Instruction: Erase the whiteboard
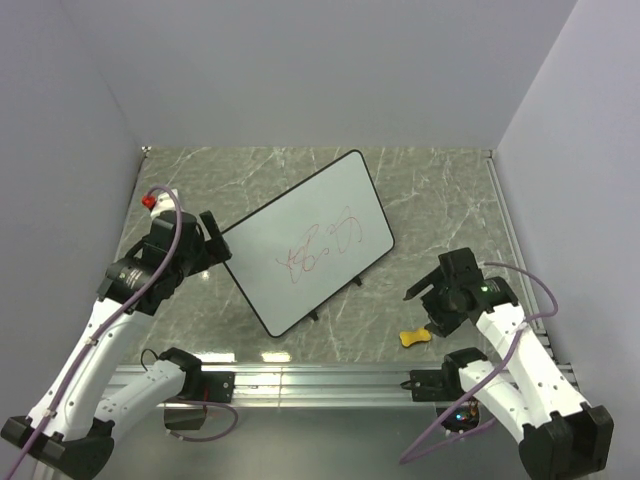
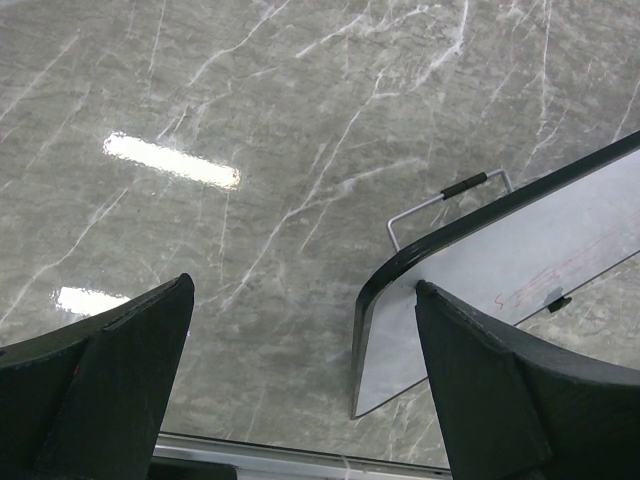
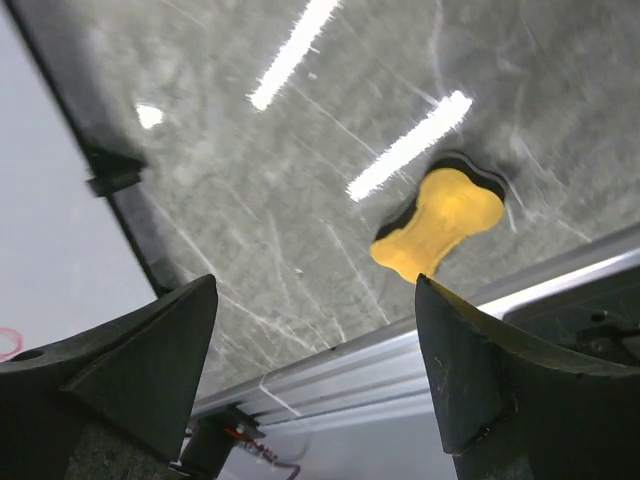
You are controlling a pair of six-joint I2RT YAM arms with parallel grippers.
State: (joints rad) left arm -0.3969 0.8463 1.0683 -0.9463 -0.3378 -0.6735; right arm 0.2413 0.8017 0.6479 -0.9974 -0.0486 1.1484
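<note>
Logged whiteboard (image 1: 305, 242) mid-table, turned diagonally, apparently propped on its small stand feet (image 1: 357, 282). Red scribbles (image 1: 320, 245) near the whiteboard's centre, untouched. Spotted left gripper (image 1: 215, 240) at the whiteboard's left corner, jaws spread wide, nothing between them. In the left wrist view, found one finger (image 2: 500, 390) overlapping that corner's rim; cannot tell whether touching. Spotted right gripper (image 1: 432, 300) off the whiteboard's right side, jaws also spread and empty. Found the yellow eraser (image 1: 414, 338) lying flat on the table (image 1: 440, 200), off the whiteboard's near-right edge, apart from the rim, just beside the right gripper. Judged step in hand: picking up the eraser, nothing wiped yet. To do it well: centre the right gripper over the eraser's narrow waist (image 3: 440, 225), turn the wrist so the jaws cross that waist, lower until almost on the marble, then close firmly. Lift clear before travelling toward the whiteboard, to avoid snagging the stand feet. Brace the whiteboard's left corner with the left gripper first; expect a light propped board to slide or tip under wiping pressure. Keep the eraser's pad flat on the surface when wiping.
</note>
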